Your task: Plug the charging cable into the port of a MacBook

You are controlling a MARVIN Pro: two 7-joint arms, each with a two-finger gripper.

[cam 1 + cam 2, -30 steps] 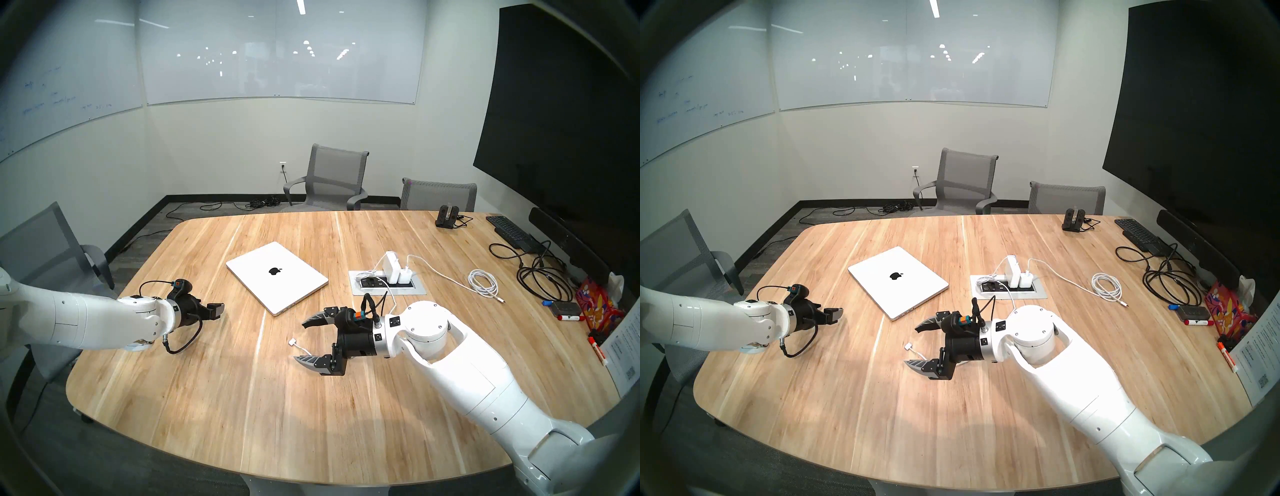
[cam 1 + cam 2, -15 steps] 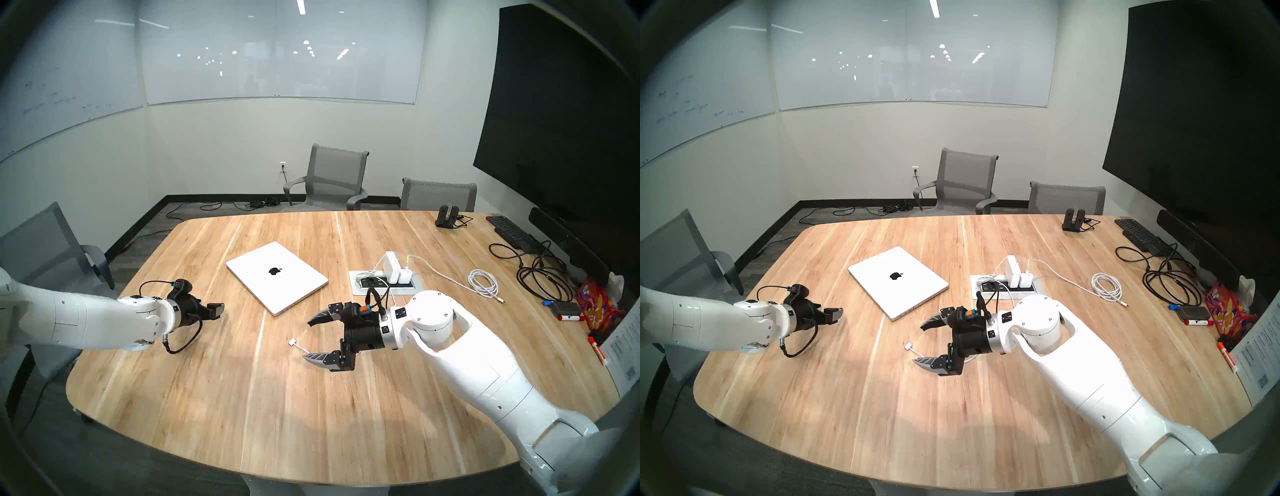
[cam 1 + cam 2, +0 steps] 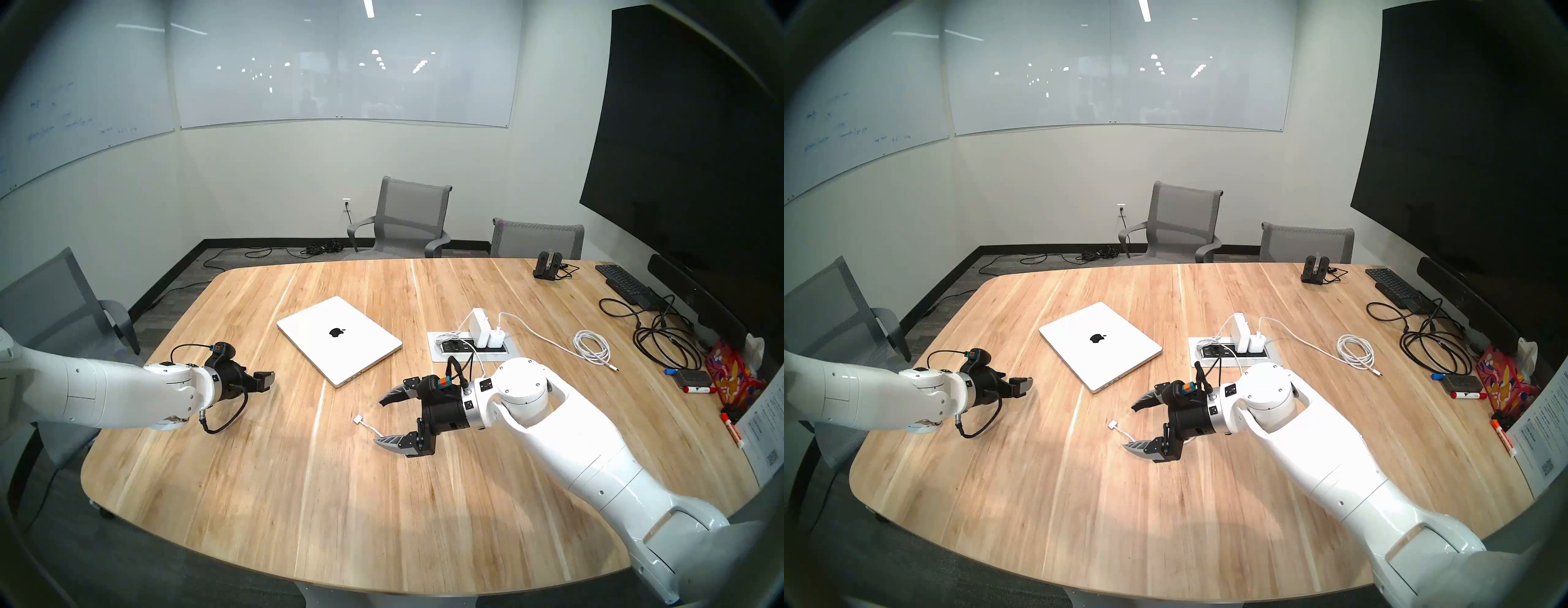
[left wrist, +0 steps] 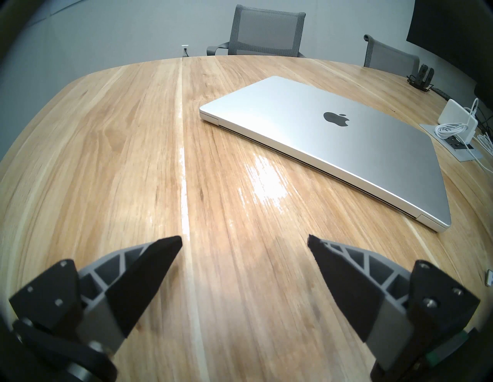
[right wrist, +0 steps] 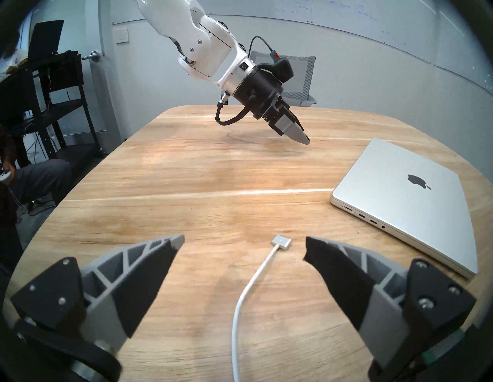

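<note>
White charging cable [image 5: 249, 289], thin and smooth with a flat silvery tip, lies on the grainy wooden table [image 3: 297, 488] near the closed matte-silver laptop [image 3: 338, 339]. Right gripper [image 5: 244, 246] hangs spread wide over the tip, having drawn back slightly; left gripper [image 4: 245, 241] gapes empty, unmoved.

The wooden surface [image 3: 297, 488] carries a recessed power outlet panel [image 3: 511, 354] near its middle. A coiled white cord [image 3: 592, 346] lies to the right of the panel. A black keyboard [image 3: 623, 282] and tangled black cords [image 3: 662, 339] sit near the wall screen [image 3: 687, 148]. Grey mesh chairs [image 3: 407, 220] stand around the surface.
</note>
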